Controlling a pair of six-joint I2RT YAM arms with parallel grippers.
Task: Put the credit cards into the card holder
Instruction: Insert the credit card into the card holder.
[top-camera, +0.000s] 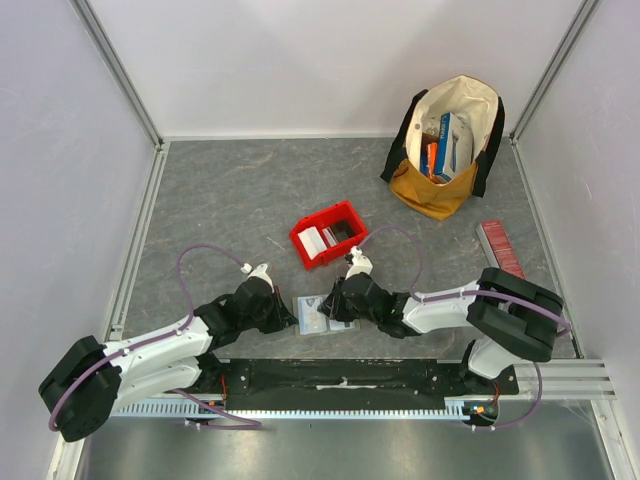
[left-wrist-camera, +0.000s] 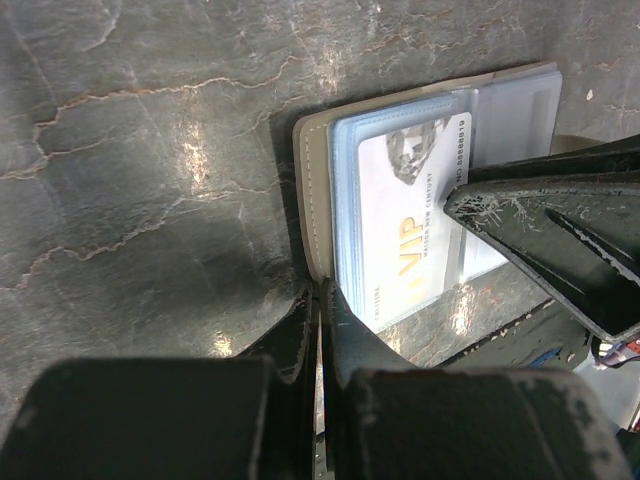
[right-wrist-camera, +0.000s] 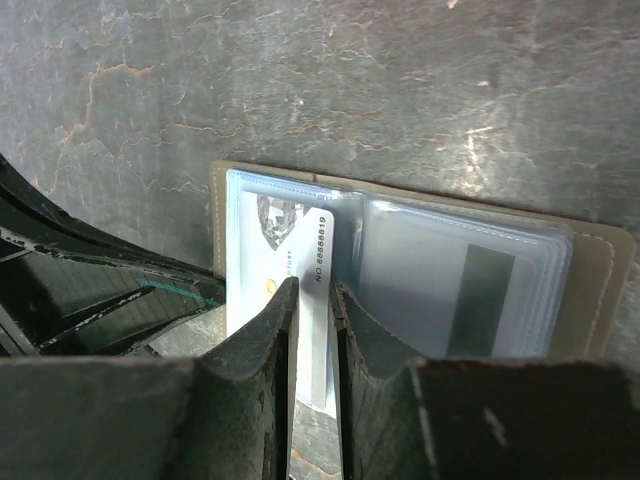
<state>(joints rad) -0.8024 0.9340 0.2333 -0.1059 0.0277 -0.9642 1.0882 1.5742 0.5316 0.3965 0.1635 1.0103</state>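
White card partly inside open holder

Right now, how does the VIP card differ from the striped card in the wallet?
The white plastic VIP card shows its printed face; the pale striped card shows a dark band. The VIP card lies within the outline of the grey-olive folding wallet, between the fingers of the right gripper; the striped card sits wholly inside its clear sleeve. Both lie flat in that wallet.

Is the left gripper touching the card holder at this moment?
Touching. The left wrist view shows the left gripper, jaws shut, pressed onto the near corner of the card holder, with no gap between them.
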